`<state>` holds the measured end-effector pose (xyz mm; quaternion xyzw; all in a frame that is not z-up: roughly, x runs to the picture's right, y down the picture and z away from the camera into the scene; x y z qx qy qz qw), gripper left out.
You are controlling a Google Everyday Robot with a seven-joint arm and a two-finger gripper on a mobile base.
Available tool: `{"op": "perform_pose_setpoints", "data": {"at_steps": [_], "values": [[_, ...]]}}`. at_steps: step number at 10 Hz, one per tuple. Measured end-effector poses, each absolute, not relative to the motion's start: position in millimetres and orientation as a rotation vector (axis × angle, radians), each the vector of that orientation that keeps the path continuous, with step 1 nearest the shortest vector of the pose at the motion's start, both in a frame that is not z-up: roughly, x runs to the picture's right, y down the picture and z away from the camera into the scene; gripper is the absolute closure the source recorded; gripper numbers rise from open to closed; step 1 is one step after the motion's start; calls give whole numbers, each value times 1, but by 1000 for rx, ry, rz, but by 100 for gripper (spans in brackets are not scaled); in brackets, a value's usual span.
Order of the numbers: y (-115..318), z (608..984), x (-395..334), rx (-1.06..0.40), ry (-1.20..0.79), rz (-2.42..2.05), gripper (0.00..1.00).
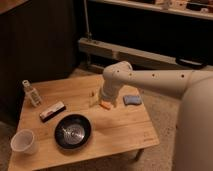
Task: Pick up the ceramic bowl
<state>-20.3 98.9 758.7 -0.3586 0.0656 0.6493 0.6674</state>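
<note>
gripper [94, 100], jaws released and empty, hangs beside an orange object [104, 105], apart from the ceramic bowl [73, 131], whose glossy rim could slip free.

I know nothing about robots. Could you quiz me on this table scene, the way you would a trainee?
1. True or false: the end effector is holding the ceramic bowl.
2. Which lies nearest the end effector? A) white cup B) orange object C) ceramic bowl
3. Fill in: in the picture, the white cup stands to the bowl's ____.
Key: 1 false, it hangs open over the table, apart from the bowl; 2 B; 3 left.
</note>
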Motion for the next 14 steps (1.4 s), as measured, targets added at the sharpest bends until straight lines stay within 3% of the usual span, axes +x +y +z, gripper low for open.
{"op": "perform_pose_setpoints", "data": {"at_steps": [3,11,14], "values": [[106,744,-34,-939,-22,1428,20],[119,774,-90,-1035,-34,1260,20],[130,781,-102,-1036,-5,1222,43]]}}
